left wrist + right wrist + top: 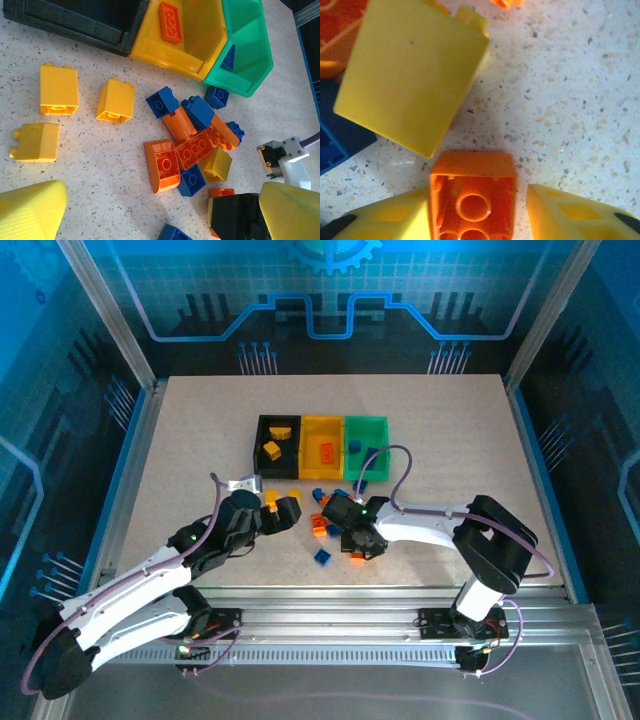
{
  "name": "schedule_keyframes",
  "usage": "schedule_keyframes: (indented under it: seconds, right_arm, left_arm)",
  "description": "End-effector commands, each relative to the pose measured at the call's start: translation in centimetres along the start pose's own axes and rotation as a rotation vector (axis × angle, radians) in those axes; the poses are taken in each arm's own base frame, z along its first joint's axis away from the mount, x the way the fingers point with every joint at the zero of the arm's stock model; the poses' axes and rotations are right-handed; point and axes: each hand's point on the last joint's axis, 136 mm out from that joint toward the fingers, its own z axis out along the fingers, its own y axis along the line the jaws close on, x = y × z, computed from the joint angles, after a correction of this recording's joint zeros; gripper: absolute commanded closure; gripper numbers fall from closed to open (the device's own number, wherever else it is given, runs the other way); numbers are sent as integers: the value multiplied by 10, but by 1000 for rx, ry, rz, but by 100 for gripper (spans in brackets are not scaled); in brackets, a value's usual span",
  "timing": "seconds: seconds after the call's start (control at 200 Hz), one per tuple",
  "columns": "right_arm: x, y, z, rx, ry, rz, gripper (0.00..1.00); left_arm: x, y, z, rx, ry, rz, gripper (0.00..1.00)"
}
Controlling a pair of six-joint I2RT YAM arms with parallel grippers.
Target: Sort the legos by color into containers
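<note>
Closest under my right wrist lens, at the bottom centre of the frame, lies a small orange plastic brick (472, 172). My right claw (479, 205) straddles it: one yellow finger (385, 220) lies against its left side, and the other finger (570, 215) stands just off its right side with a sliver of speckled tabletop (570, 100) between, so the jaws are partly apart and clamped on nothing. The brick is upside down, hollow underside and round sockets facing me, studs on the table. Its long axis looks to run up and down the frame, in line with my fingers, though the lower edge cuts it off. A larger yellow plastic block (415, 75) sits tilted just beside its upper left corner; I cannot tell whether they touch. I judge this the grasp step for one orange piece. Next I must pinch the two long sides squarely, lift clear of the yellow block, and carry the brick up the overhead view to the yellow rectangular plastic bin (322, 421), middle of the row, where a flat orange brick (326, 451) lies. My left claw (285, 512) hangs wide apart beside the loose pile, holding nothing.
</note>
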Motion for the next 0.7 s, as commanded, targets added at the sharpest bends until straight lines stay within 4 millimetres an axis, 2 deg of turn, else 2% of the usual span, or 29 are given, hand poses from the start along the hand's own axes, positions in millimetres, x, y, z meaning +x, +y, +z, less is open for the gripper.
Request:
schedule_keyframes:
  seconds: [0.0, 0.105, 0.19, 0.35, 0.43, 0.52, 0.635, 0.695]
  right_arm:
    - [-4, -5, -2, -5, -20, -15, 58]
    - [-9, -5, -11, -30, -50, -46, 64]
    - [-21, -3, -34, -77, -125, -97, 66]
    - [-63, 20, -93, -252, -247, -200, 66]
    - [-92, 32, -111, -278, -296, -216, 65]
    - [-123, 49, -114, -292, -322, -225, 65]
    - [-163, 77, -106, -307, -326, -226, 64]
    - [-183, 89, -96, -292, -326, -229, 64]
  left_arm:
    - [2, 5, -2, -18, 5, 11, 1]
    - [3, 7, -2, -26, 10, 8, 1]
    - [4, 7, -3, -31, 15, 11, 1]
    - [6, 11, -3, -46, 26, 30, 1]
    - [10, 15, -2, -56, 35, 31, 1]
    - [12, 15, -1, -56, 46, 24, 1]
    - [15, 13, 1, -58, 71, 32, 1]
    - [16, 14, 1, -71, 86, 43, 1]
